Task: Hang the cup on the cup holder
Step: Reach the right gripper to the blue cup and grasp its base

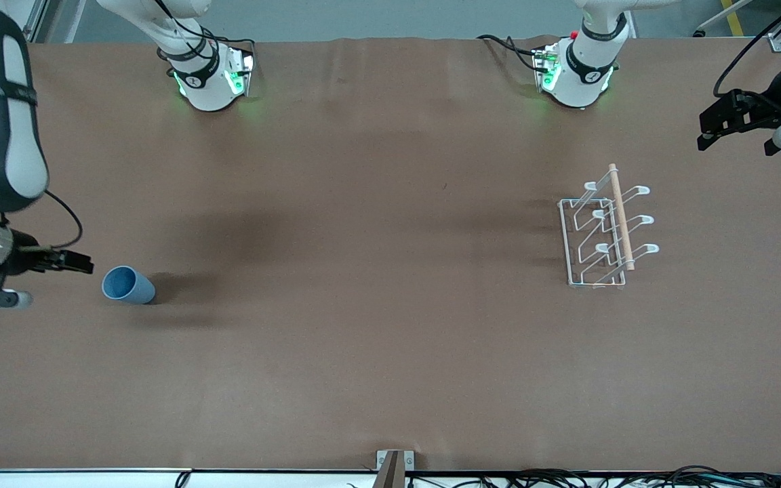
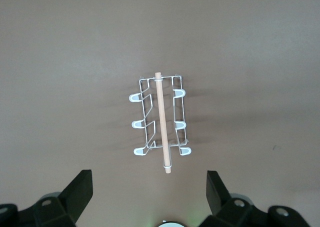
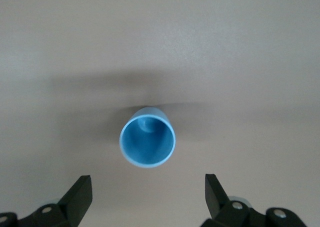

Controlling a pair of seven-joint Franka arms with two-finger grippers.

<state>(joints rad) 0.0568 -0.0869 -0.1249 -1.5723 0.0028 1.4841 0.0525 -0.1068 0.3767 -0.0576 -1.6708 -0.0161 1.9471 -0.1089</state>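
The light blue cup (image 1: 127, 285) stands upright, mouth up, on the brown table near the right arm's end. In the right wrist view it (image 3: 147, 136) shows from above. My right gripper (image 1: 75, 261) hangs open and empty in the air beside the cup; in its wrist view (image 3: 149, 188) the cup lies just past the fingertips. The white wire cup holder (image 1: 601, 234) with its wooden rod stands toward the left arm's end and also shows in the left wrist view (image 2: 160, 119). My left gripper (image 1: 735, 135) is open and empty, up in the air near that end; the holder lies ahead of it (image 2: 149, 187).
The two arm bases (image 1: 211, 74) (image 1: 577, 71) stand along the table's edge farthest from the front camera. A small metal bracket (image 1: 394, 464) sits at the nearest edge. Cables (image 1: 634, 478) run along that edge.
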